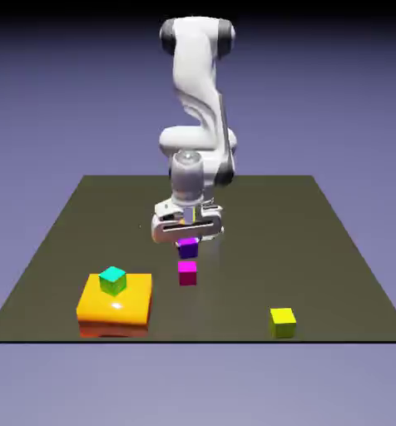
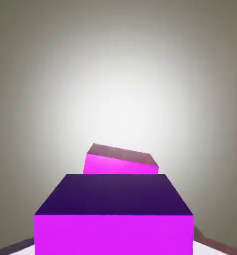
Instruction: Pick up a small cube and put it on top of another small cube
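Purple cube (image 1: pixel 188 248), without visible lettering, sits in the claw (image 1: pixel 187 242).

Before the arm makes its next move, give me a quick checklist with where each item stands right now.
1. Violet cube gripped in the hand: ok, it sits between the fingertips.
2. Magenta cube standing on the table: ok.
3. Magenta cube's top free to take the other: ok, nothing rests on it.
4. Held cube squared up with the one below: not ok, their edges run at an angle in the hand view.
5. Held cube centered over its target: cannot tell.
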